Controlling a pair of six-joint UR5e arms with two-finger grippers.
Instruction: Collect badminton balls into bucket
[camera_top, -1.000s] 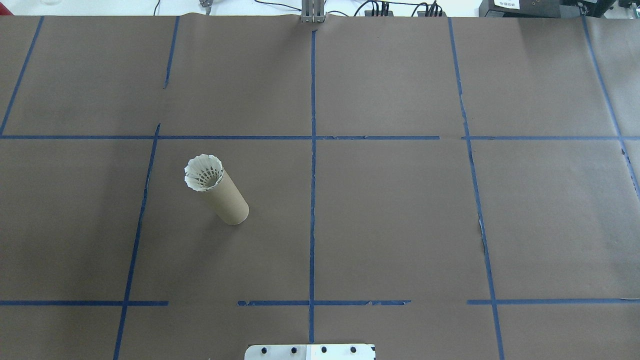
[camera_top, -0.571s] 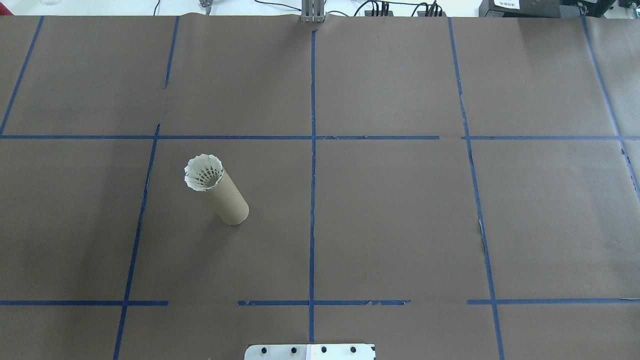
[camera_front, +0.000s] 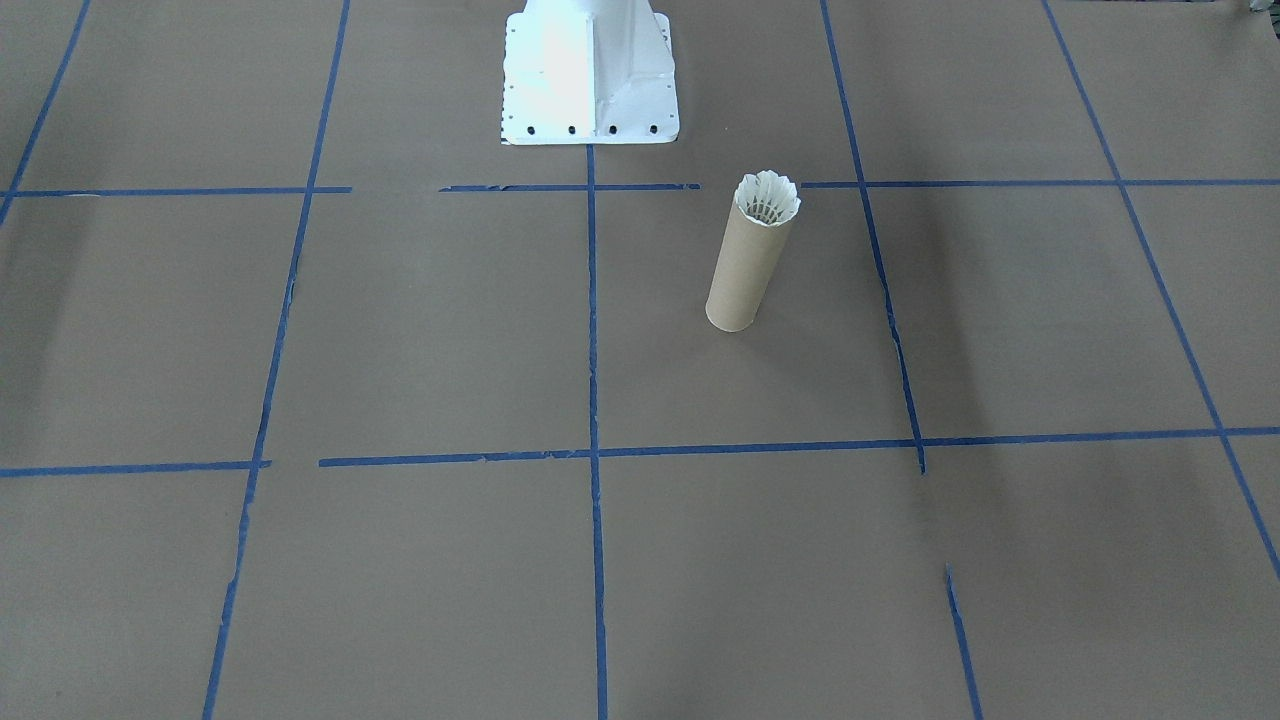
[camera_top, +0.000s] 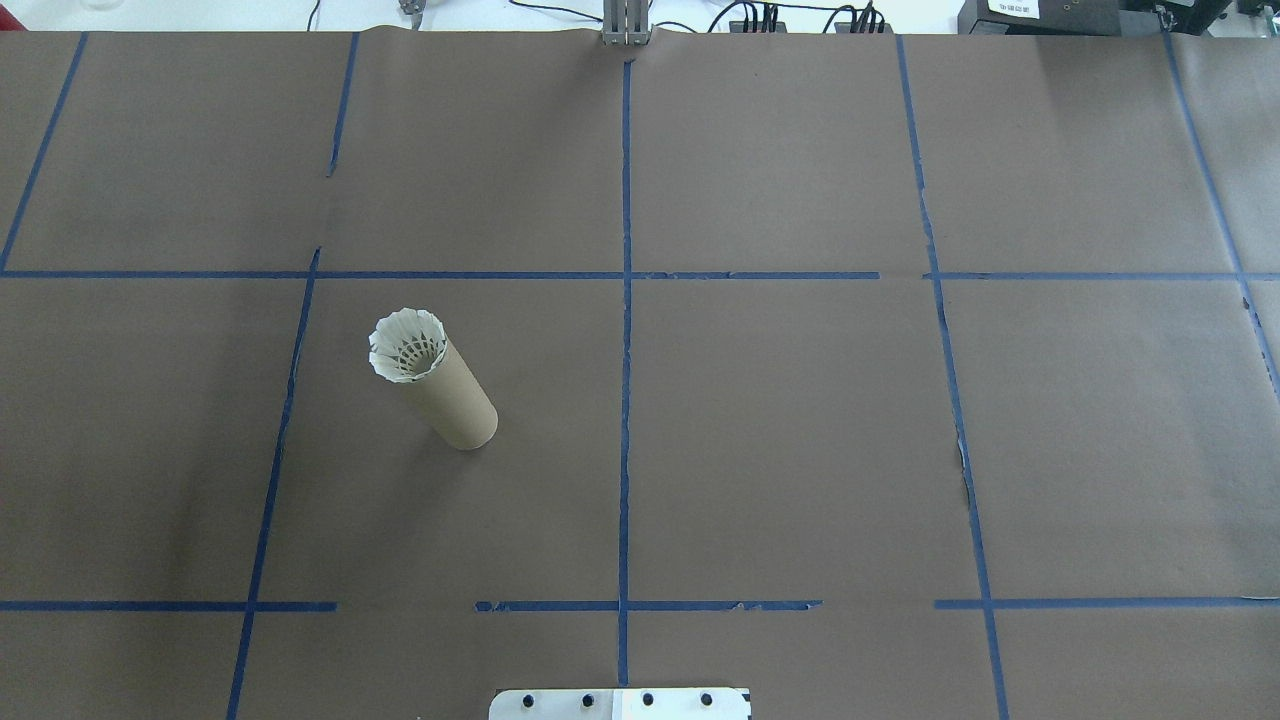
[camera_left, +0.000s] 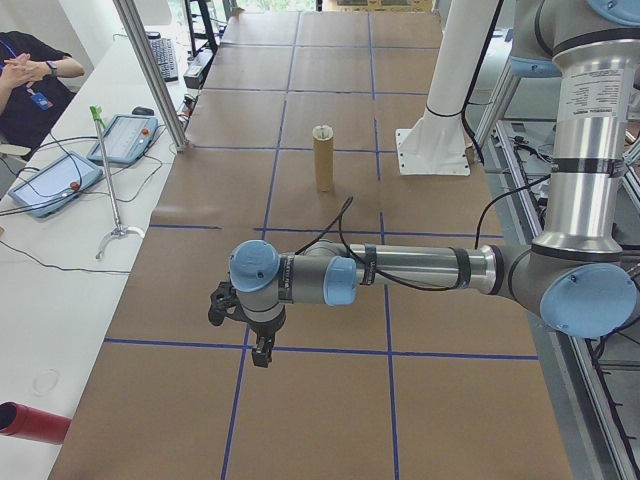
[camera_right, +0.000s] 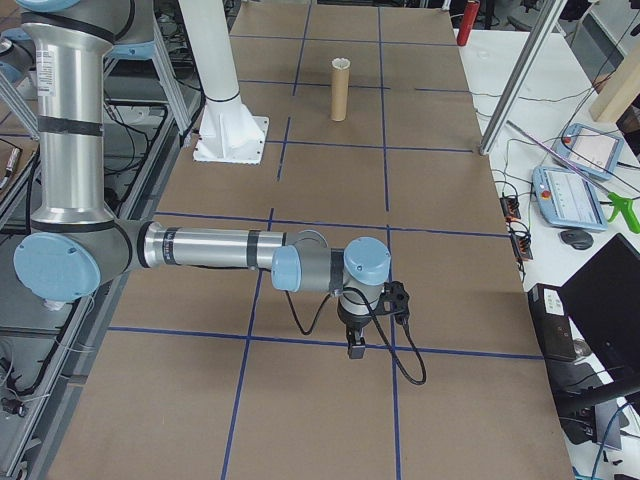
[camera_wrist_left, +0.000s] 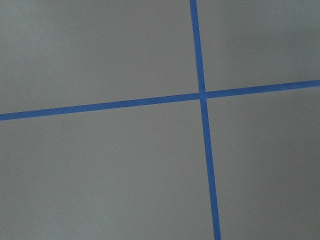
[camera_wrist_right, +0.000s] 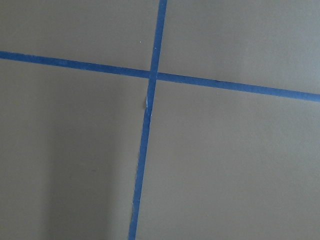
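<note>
Shuttlecock (camera_top: 407, 345): sat feathers-up in the bucket's mouth, unchanged from the earlier overhead pictures; collecting looked finished.
Bucket (camera_top: 452, 395): stood upright, left of the centre tape line (camera_top: 625, 400).
Left gripper (camera_left: 262, 352): well away from bucket, opening impossible to judge.
Right gripper (camera_right: 356, 348): likewise far off, state unclear.

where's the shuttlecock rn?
Overhead view: the shuttlecock sits in the upright tube's mouth, feathers up, left of the centre tape line.
</note>
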